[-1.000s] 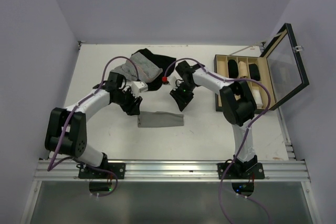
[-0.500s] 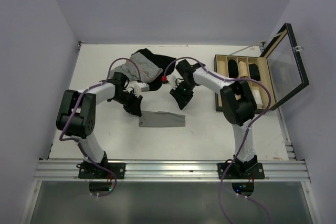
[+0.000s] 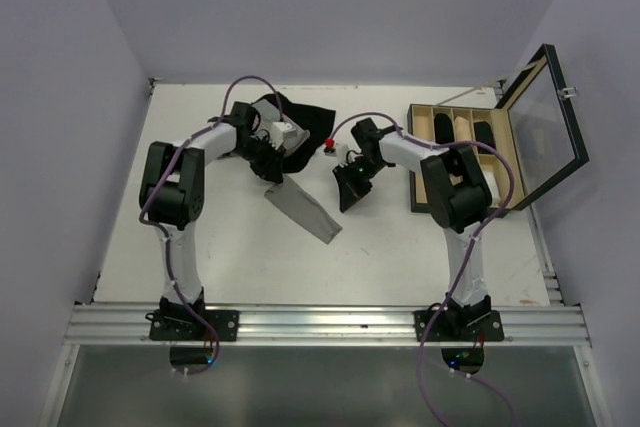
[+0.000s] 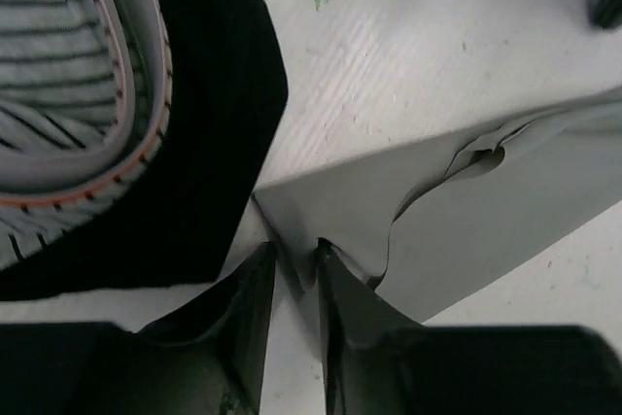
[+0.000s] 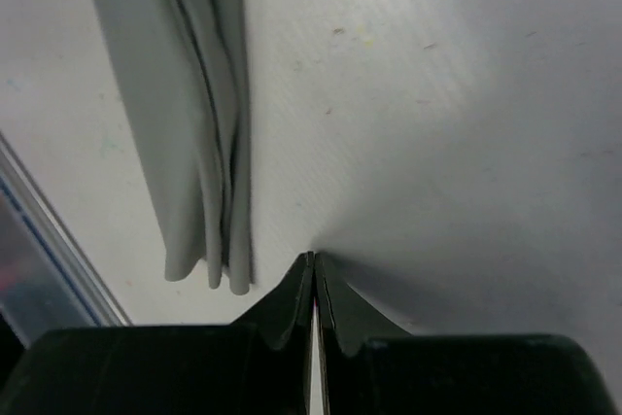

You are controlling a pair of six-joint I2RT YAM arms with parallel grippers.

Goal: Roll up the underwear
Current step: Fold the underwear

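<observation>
The underwear (image 3: 304, 211) is a folded strip of plain grey cloth lying diagonally on the white table between the two arms. My left gripper (image 3: 274, 179) is at the strip's upper-left end, next to the black garment. In the left wrist view that gripper (image 4: 294, 258) is opening at a corner of the underwear (image 4: 437, 201). My right gripper (image 3: 345, 203) stands just right of the strip, apart from it. Seen from the right wrist, its gripper (image 5: 313, 261) is shut with nothing in it, and the underwear (image 5: 194, 123) lies to its left.
A black garment (image 4: 209, 143) and a grey-and-white striped garment (image 4: 68, 55) lie at the back, right beside my left gripper. A wooden box (image 3: 420, 162) with an open glass lid (image 3: 545, 127) stands at the right and holds several rolled items.
My left gripper shut on the underwear's left end and pulled it toward the back, swinging the strip from level to diagonal. My right gripper closed, empty.
</observation>
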